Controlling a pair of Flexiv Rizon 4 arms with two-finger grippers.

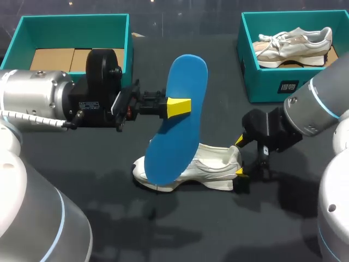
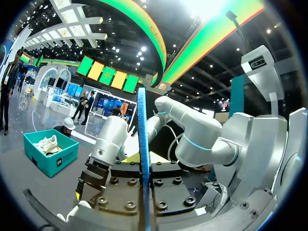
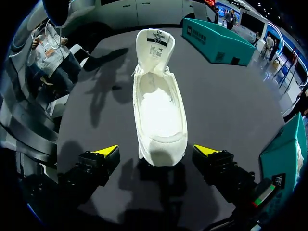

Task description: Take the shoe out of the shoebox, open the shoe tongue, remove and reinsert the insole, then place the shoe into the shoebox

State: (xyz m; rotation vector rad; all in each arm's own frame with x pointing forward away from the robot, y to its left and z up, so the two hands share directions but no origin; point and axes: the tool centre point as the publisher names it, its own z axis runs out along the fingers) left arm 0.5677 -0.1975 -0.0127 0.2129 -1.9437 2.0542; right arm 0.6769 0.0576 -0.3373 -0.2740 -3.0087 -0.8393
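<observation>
Item: blue insole (image 1: 177, 120), centre of the head view, upright and tilted, clamped at its middle by the left gripper (image 1: 175, 107). The left wrist view showed it edge-on (image 2: 142, 144), pinched between that gripper's fingers.

Item: white shoe (image 1: 210, 166), lower centre of the head view, lying on the dark table (image 1: 98, 218) behind the insole's lower end. The insole hid part of it there. The right wrist view showed the shoe (image 3: 160, 110) from heel to tongue, the tongue raised at the far end and white lining exposed. The right gripper (image 3: 156, 151) stood spread astride the heel, with gaps on both sides.

Containers: upper-left shoebox (image 1: 73, 19), teal, held brown cardboard inserts (image 1: 54, 59). Upper-right shoebox (image 1: 272, 84), teal, held a second shoe (image 1: 294, 46), beige and white, on its side.
</observation>
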